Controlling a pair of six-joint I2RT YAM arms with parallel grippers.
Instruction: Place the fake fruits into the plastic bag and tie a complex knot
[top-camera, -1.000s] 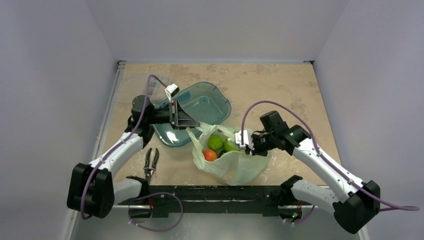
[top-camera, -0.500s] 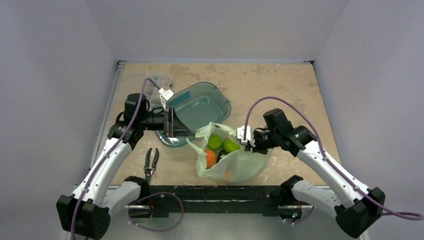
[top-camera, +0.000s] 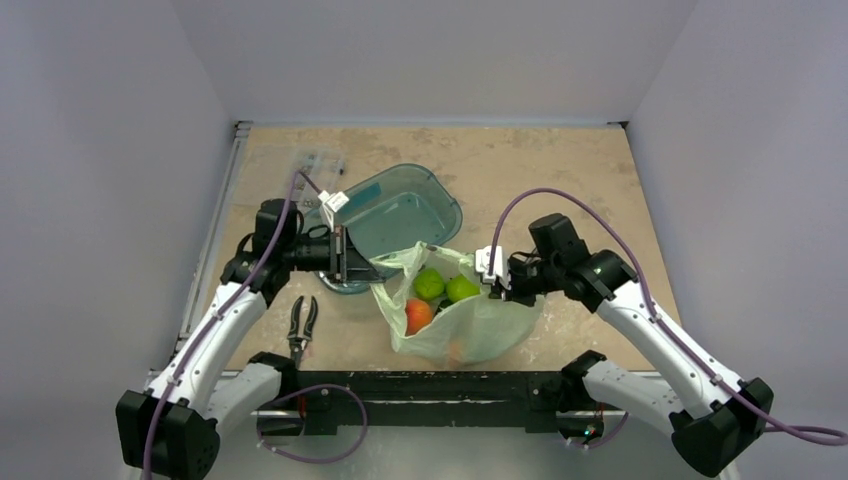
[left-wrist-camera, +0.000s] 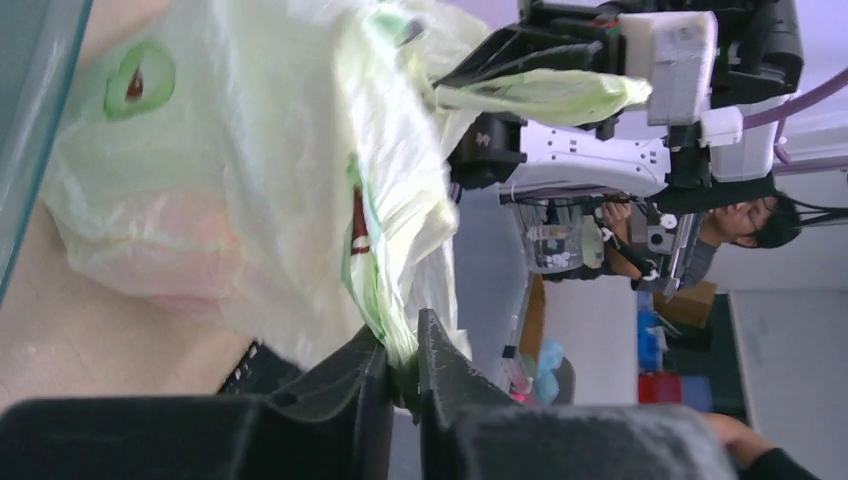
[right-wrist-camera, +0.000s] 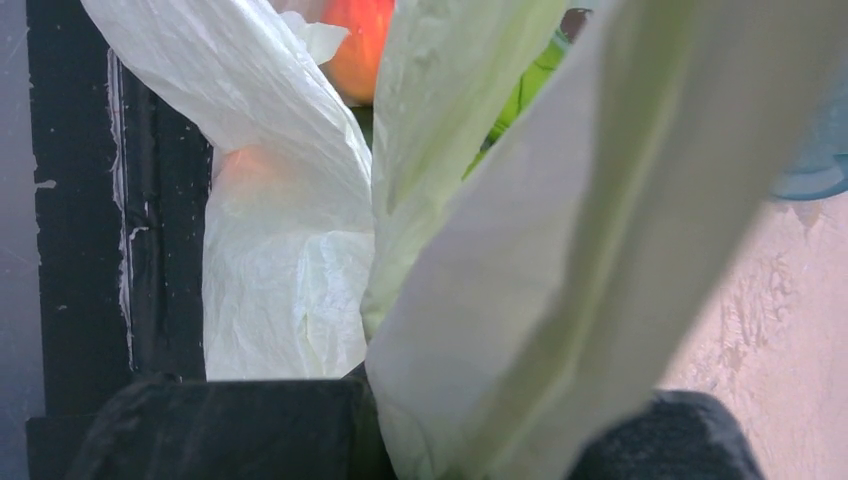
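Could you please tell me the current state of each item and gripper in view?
plastic bag: mouth open, held up at both sides, not tied.
fake fruits: inside the bag, two green and one orange-red showing.
left gripper: shut on the bag's left edge.
right gripper: shut on a strip of the bag's right side.
teal tub: open-topped, behind the bag.
pliers: lying flat beside the left arm, untouched.
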